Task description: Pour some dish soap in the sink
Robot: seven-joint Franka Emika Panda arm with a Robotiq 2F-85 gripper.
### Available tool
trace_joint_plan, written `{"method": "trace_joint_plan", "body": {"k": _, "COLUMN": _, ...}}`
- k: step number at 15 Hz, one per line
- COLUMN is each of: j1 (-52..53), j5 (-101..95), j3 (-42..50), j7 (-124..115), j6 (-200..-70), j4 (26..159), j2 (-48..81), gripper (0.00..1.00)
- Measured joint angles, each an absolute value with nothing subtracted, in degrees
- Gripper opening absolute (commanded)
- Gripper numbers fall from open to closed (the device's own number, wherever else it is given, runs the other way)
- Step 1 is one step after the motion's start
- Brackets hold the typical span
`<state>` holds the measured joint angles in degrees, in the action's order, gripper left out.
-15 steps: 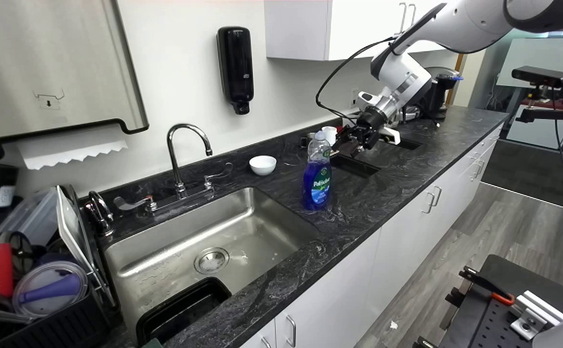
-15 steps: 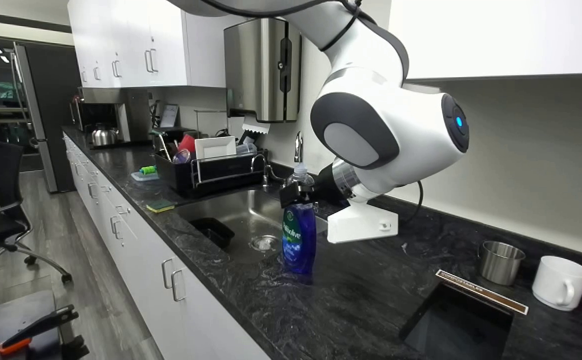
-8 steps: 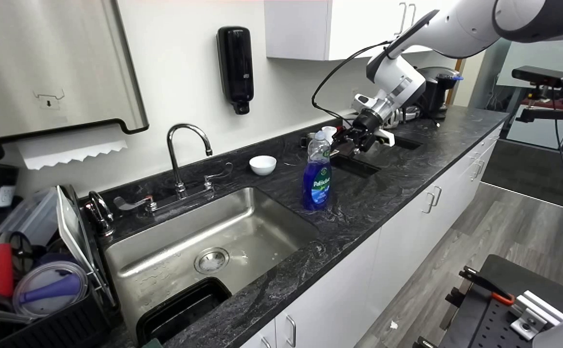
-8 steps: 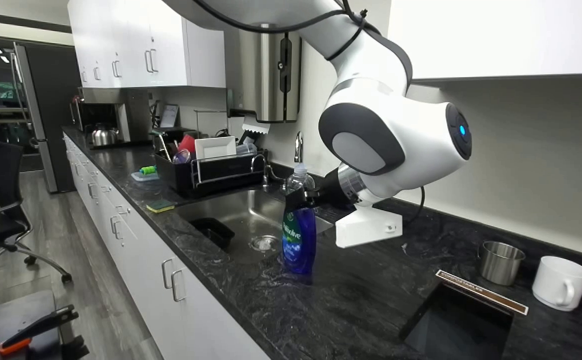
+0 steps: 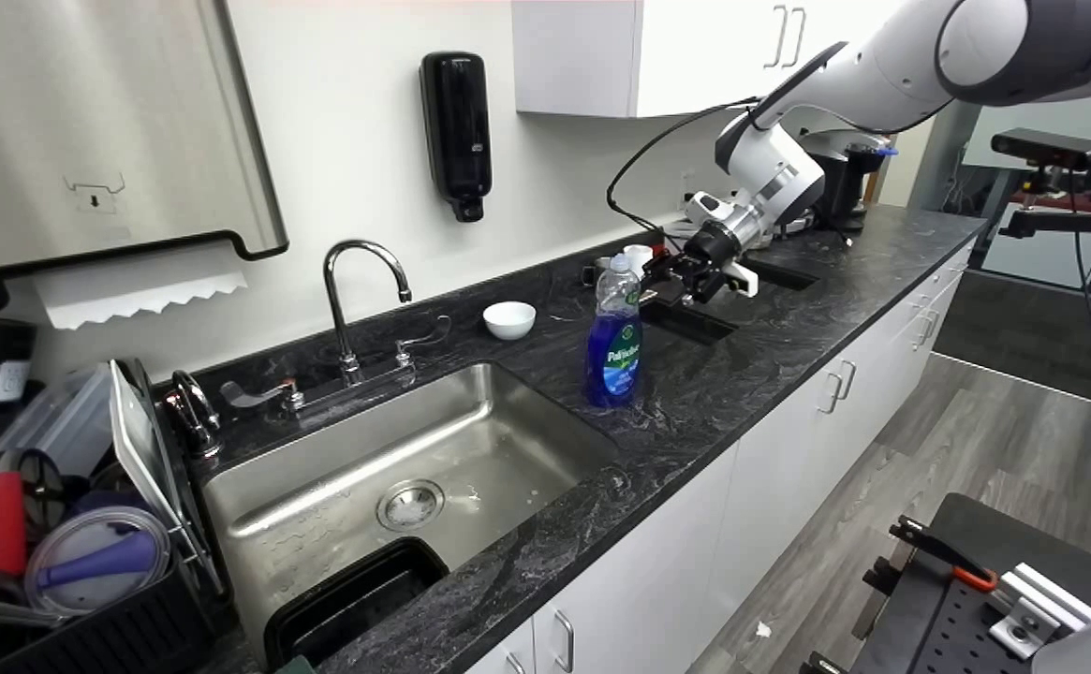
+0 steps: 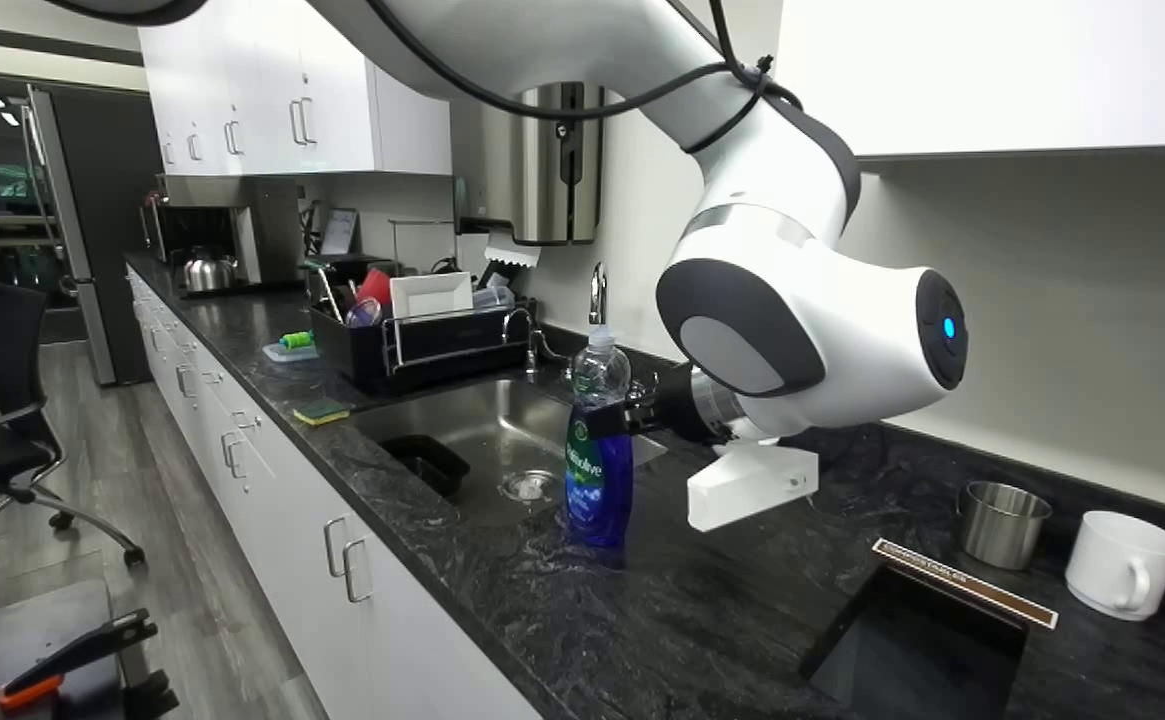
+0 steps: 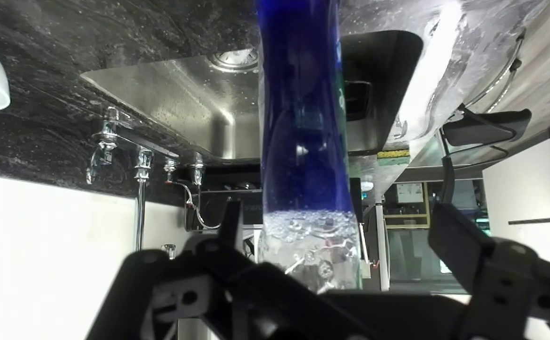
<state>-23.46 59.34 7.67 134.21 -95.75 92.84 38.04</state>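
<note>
The dish soap (image 5: 615,351) is a clear bottle of blue liquid. It stands upright on the dark counter beside the sink (image 5: 526,449). Both also show in an exterior view, the dish soap (image 6: 599,490) near the sink (image 6: 477,415). In the wrist view, which stands upside down, the dish soap (image 7: 303,118) hangs from the top with its clear upper part between the fingers. My gripper (image 7: 338,219) is open, one finger on each side of the bottle, with gaps showing. In an exterior view one finger (image 6: 607,420) crosses in front of the bottle. The bottle's cap is hidden in the wrist view.
A chrome faucet (image 5: 339,309) and a white bowl (image 5: 509,320) are behind the sink. A black tub (image 5: 358,599) sits in the sink. A dish rack (image 6: 442,340) stands beyond it. A steel cup (image 6: 1002,525), white mug (image 6: 1122,565) and counter opening (image 6: 927,640) are nearby.
The arm and gripper have moved down, with the fingers now lower along the bottle's upper part. The bottle has not moved.
</note>
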Motion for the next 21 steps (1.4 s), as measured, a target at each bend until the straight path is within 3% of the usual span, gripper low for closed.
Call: {"method": "trace_joint_plan", "body": {"k": 21, "j1": -23.08, "j5": 61.22, "j3": 5.09, "j7": 135.22, "j6": -94.17, "j4": 88.43, "j2": 46.01, "gripper": 1.0}}
